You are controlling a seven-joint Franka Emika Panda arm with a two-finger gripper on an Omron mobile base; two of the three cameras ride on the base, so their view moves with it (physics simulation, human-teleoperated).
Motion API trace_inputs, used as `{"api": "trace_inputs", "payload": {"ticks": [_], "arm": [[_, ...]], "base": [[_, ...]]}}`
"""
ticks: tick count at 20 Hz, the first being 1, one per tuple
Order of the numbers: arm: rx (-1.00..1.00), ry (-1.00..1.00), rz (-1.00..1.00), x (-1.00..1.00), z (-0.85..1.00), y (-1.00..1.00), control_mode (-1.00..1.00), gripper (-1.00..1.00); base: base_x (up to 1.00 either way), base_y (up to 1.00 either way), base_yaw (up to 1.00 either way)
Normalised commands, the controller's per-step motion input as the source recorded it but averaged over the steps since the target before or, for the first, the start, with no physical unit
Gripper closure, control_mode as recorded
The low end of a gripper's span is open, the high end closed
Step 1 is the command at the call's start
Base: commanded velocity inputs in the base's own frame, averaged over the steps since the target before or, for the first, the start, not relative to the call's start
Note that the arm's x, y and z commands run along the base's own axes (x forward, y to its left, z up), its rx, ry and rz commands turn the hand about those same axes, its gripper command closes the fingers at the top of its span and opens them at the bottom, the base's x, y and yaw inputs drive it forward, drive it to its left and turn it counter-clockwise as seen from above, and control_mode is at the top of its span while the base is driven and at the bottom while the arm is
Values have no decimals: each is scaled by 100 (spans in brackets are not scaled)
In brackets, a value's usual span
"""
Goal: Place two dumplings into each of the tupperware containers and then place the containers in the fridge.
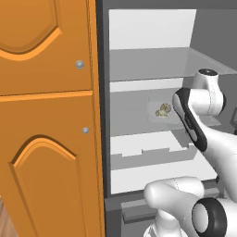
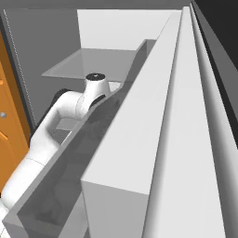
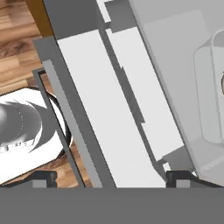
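Left base view: a see-through tupperware container [image 1: 163,111] holding dumplings [image 1: 163,110] is seen on the fridge [image 1: 139,78] shelf, just left of the arm's wrist.

Right base view: the arm is seen reaching inside, behind the fridge door.

Hand view: the tool [image 3: 111,178] is shown spread wide and empty; a container [image 3: 210,94] lies to its upper right, apart from the fingertips [image 3: 178,177].

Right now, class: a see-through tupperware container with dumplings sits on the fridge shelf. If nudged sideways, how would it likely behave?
The see-through tupperware container is shallow and flat-bottomed, so it would probably slide, not tip. The shelf looks smooth, so little push may be needed. The dumplings lie loose inside and might shift against the rim.
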Motion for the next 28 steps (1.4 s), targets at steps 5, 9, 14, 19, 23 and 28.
{"api": "trace_inputs", "payload": {"ticks": [5, 9, 14, 19, 23, 28], "arm": [[4, 24, -39, -100, 20, 35, -100, -100], [0, 7, -43, -99, 18, 45, -100, -100], [0, 3, -47, -76, 18, 25, -100, -100], [0, 0, -39, -84, 25, 28, -100, -100], [0, -8, -35, -42, 21, 59, -100, -100], [0, -9, -9, -7, 22, 20, -100, -100]], "base": [[0, 0, 0], [0, 0, 0], [0, 0, 0], [0, 0, 0], [0, 0, 0], [0, 0, 0]]}}
